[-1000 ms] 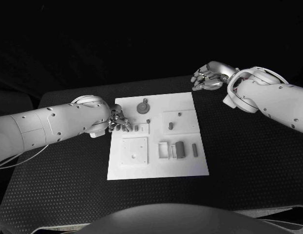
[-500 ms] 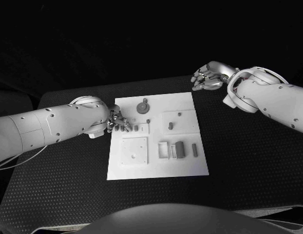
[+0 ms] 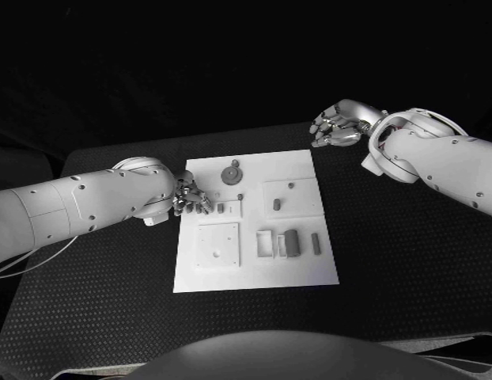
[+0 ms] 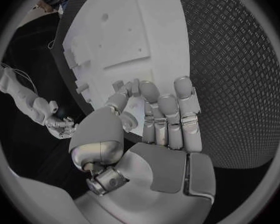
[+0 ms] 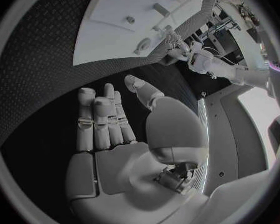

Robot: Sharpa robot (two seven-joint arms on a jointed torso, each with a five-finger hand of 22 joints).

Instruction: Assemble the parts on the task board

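Fingers (image 4: 157, 115) of the left hand (image 3: 192, 199) are drawn close together with the thumb bent toward them, at the board's (image 3: 258, 265) nine o'clock edge among the small pegs (image 3: 221, 208); whether a peg sits between the tips I cannot tell, since the hand covers the spot in the head view and the wrist view shows only the fingertips near the plate's rim. The right hand (image 3: 338, 127) hangs off the board's one o'clock corner over the table (image 3: 406, 261), fingers loosely apart and curved, holding nothing. Other parts lie across the board: a round disc (image 3: 233, 173) toward twelve o'clock, a short pin (image 3: 277, 204) near the centre, and blocks (image 3: 290, 242) toward five o'clock. To do this step well, I judge, the left hand should pinch one peg alone, low and square, and lift it straight up so its neighbours are not knocked. The peg should be kept upright over its hole before pressing. The board looks free to slide, so push downward, not sideways.
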